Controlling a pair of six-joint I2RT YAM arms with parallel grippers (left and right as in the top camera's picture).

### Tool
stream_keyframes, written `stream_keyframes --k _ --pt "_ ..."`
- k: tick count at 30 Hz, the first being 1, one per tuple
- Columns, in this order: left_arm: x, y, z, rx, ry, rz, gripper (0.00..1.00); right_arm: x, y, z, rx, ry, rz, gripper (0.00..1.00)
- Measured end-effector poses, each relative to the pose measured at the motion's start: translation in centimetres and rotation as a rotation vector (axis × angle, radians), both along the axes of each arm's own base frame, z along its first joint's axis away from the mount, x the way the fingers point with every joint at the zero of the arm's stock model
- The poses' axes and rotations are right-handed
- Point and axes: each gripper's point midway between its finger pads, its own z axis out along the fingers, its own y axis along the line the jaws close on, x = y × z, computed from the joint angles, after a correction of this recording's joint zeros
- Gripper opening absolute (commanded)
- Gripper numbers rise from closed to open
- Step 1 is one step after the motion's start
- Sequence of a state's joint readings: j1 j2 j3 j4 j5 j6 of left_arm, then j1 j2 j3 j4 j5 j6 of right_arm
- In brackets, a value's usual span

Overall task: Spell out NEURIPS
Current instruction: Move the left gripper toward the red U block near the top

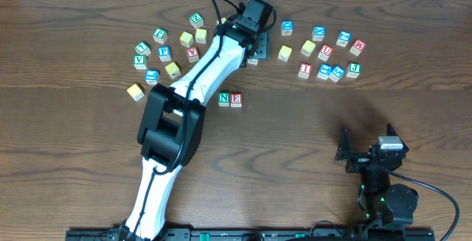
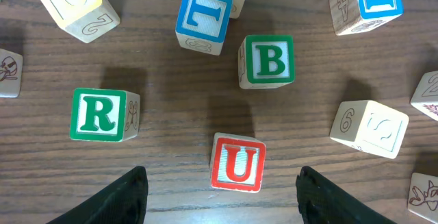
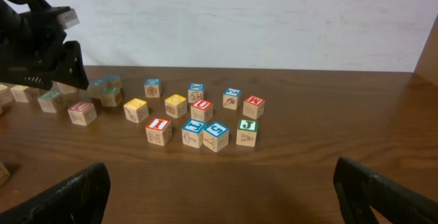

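Note:
A green N cube (image 1: pixel 223 99) and a red E cube (image 1: pixel 236 99) sit side by side mid-table. My left gripper (image 1: pixel 254 51) reaches into the far block cluster. In the left wrist view it is open (image 2: pixel 222 183), low over the wood. A red U cube (image 2: pixel 237 162) lies just ahead, between its dark fingers (image 2: pixel 126 196), apart from both. A green R cube (image 2: pixel 102 114) lies to the left. A red I cube (image 1: pixel 304 69) and a blue P cube (image 1: pixel 164 52) rest in the scattered groups. My right gripper (image 3: pixel 222 190) is open and empty near the front right (image 1: pixel 367 151).
Around the U lie a green B cube (image 2: pixel 270 61), a blue T cube (image 2: pixel 203 18), a blue D cube (image 2: pixel 369 1) and a plain-sided cube (image 2: pixel 369 128). A second red U cube (image 3: pixel 202 109) and a green J cube (image 3: pixel 247 131) sit in the right-hand group.

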State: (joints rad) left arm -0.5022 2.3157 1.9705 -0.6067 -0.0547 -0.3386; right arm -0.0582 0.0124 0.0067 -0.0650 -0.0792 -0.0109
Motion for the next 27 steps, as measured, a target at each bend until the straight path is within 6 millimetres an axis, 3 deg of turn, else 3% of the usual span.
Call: stream_keyframes --k 19,25,27 --pt "0.1 -0.2 -1.5 -0.009 -0.019 -0.005 0.64 0.0 0.0 0.0 0.0 0.0 0.0 0.99" --pt "-0.3 -0.4 -4.3 0.016 0.025 -0.011 0.63 0.0 0.0 0.0 0.0 0.0 0.0 0.99" --pt "-0.6 -0.4 -5.4 0.026 0.043 -0.013 0.55 0.0 0.0 0.0 0.0 0.0 0.0 0.99"
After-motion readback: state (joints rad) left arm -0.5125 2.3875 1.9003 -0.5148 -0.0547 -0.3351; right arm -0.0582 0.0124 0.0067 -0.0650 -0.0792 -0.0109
